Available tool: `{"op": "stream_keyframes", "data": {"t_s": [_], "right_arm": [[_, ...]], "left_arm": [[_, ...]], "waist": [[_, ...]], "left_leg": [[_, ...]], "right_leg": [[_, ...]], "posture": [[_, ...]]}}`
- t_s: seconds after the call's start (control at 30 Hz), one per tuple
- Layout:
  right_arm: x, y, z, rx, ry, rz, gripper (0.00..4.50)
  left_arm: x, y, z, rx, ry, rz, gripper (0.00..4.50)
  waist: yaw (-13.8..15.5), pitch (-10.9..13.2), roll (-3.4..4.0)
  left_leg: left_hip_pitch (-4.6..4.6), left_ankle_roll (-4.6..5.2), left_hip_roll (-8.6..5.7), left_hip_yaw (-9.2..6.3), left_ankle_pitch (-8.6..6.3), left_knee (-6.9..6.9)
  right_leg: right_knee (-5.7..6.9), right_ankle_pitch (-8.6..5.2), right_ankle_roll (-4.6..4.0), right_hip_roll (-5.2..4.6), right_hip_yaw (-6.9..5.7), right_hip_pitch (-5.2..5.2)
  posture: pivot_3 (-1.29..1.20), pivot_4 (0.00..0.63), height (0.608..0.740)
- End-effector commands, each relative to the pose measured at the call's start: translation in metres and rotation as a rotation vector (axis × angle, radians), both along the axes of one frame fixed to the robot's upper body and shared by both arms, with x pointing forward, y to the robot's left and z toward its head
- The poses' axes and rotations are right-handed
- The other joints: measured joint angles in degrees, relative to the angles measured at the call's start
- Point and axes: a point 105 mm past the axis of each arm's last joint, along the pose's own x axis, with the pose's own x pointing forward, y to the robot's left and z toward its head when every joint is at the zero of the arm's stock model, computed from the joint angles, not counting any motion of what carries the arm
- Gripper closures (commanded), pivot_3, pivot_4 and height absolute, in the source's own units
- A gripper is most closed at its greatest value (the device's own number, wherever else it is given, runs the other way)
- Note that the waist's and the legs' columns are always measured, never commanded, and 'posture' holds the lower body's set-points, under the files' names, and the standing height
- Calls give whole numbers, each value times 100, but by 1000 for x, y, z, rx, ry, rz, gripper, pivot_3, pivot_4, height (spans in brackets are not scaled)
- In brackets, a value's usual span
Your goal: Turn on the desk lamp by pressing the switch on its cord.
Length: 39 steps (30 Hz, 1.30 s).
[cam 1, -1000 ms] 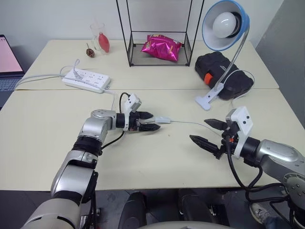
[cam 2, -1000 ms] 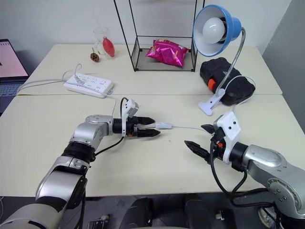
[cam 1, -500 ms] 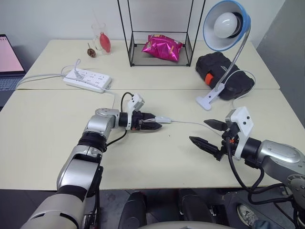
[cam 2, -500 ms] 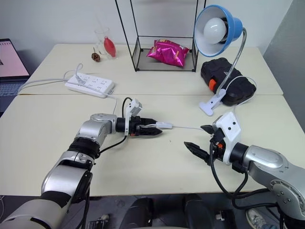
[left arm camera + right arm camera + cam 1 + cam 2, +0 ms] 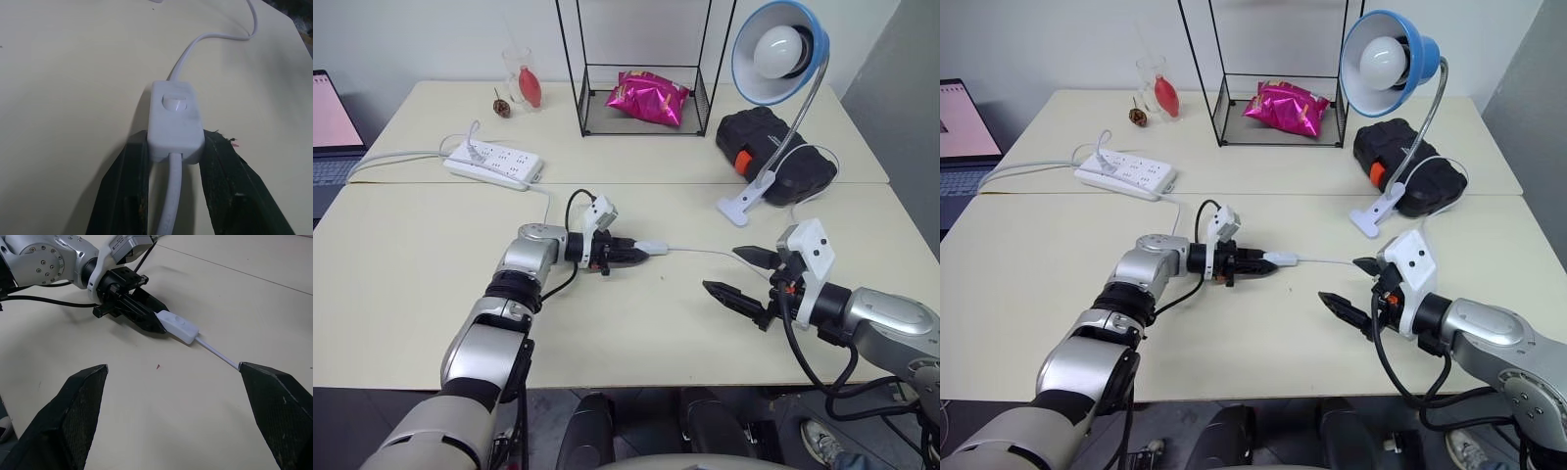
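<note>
Two black fingers of left gripper point(image 5: 636, 253) clamp switch point(image 5: 653, 248); right gripper point(image 5: 744, 274) spread wide.

One desk lamp point(image 5: 773, 49), one switch point(image 5: 174, 120), one power strip point(image 5: 492, 163). One pink snack bag point(image 5: 651, 98), one black case point(image 5: 773, 154). Two grippers: left point(image 5: 634, 256), right point(image 5: 734, 277).

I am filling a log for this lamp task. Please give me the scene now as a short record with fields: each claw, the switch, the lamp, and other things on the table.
left claw: shut on the switch, fingers pinching its sides at the near end
right claw: open, holding nothing
switch: lying on the table, rocker button facing up
desk lamp: bulb not lit
other things: power strip, pink snack bag in the wire rack, black case
</note>
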Motion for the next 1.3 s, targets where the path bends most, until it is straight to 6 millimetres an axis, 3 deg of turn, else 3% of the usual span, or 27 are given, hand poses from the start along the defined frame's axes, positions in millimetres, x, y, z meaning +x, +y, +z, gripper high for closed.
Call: {"op": "stream_keyframes", "data": {"t_s": [0.03, 0.3, 0.43, 0.53, 0.73, 0.9, 1.3], "right_arm": [[-4, 3, 9, 4, -44, 26, 0], [-11, 7, 6, 103, -34, 13, 0], [-20, 17, -13, 229, 58, -7, 0], [-8, 24, -21, 342, 63, -94, 0], [17, 51, -23, 757, 295, -164, 0], [33, 64, -11, 953, 377, -173, 0], [58, 79, 1, 1057, 406, -175, 0]], "left_arm": [[4, 1, 8, 4, -114, 11, 3392], [-8, -2, 34, -66, -398, 23, 3394], [-23, -8, 52, -113, -535, 46, 3395], [-27, -11, 60, -120, -606, 72, 3395], [-35, -18, 71, -172, -624, 103, 3395], [-40, -20, 72, -181, -604, 112, 3395], [-42, -20, 76, -195, -558, 146, 3395]], "waist": [[2, 0, 0], [17, 0, 0], [40, 0, 0], [36, -2, 0], [-11, -5, 4], [-45, -5, 4], [-61, -6, 5]], "left_leg": [[0, 0, 0, 0, 0, 0], [0, 0, 3, -2, 0, -1], [-1, 0, 3, -5, 0, -2], [3, 0, 5, -5, 0, 1], [10, 4, 8, -4, 3, 1], [3, 4, 7, -5, 3, -2], [3, 5, 9, -4, 3, -4]], "right_leg": [[0, 0, 0, 0, 0, 0], [0, 1, -1, -1, 0, -1], [0, 11, -18, -2, 0, 0], [2, 11, -16, -1, 0, 1], [3, 6, 0, 4, 2, 6], [-2, 18, -21, 4, 2, 1], [1, 15, -15, 6, 1, -3]], "posture": [[0, 150, 740], [0, 150, 740], [0, 150, 740], [0, 150, 740], [0, 150, 740], [0, 150, 740], [0, 150, 740]]}}
